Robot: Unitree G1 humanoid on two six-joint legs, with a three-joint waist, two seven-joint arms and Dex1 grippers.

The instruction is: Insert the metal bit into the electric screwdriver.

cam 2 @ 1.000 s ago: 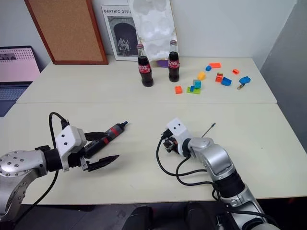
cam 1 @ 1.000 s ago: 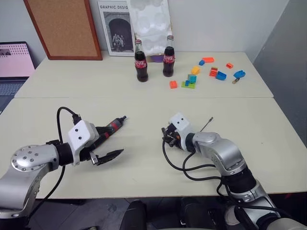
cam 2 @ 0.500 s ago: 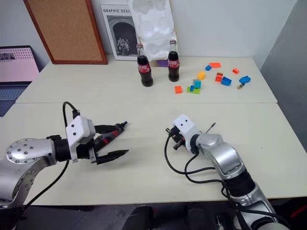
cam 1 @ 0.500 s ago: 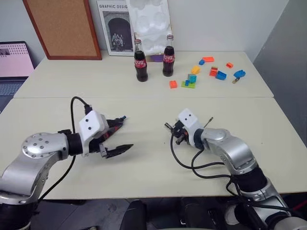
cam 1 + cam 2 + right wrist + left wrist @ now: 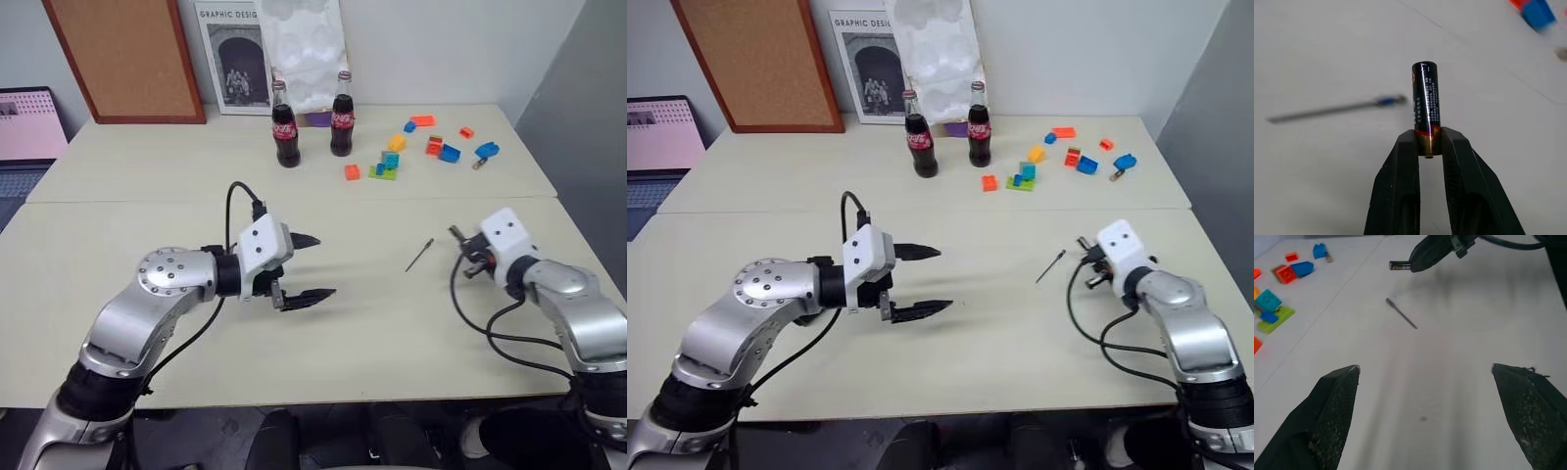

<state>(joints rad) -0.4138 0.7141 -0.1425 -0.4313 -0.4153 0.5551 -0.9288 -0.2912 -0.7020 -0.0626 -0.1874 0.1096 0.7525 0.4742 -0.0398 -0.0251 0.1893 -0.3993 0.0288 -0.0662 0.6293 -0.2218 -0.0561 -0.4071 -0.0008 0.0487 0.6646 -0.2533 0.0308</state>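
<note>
One metal bit flat on table, angled diagonally

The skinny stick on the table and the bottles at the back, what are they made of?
The metal bit looks like dull grey metal: thin, straight, rigid. The two cola bottles look like clear glass with dark drink inside: shiny, see-through necks, though plastic is possible.

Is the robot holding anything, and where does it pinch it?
The right gripper pinches a short black battery-like cylinder by its brass-coloured end. The left gripper is open, holding nothing.
</note>
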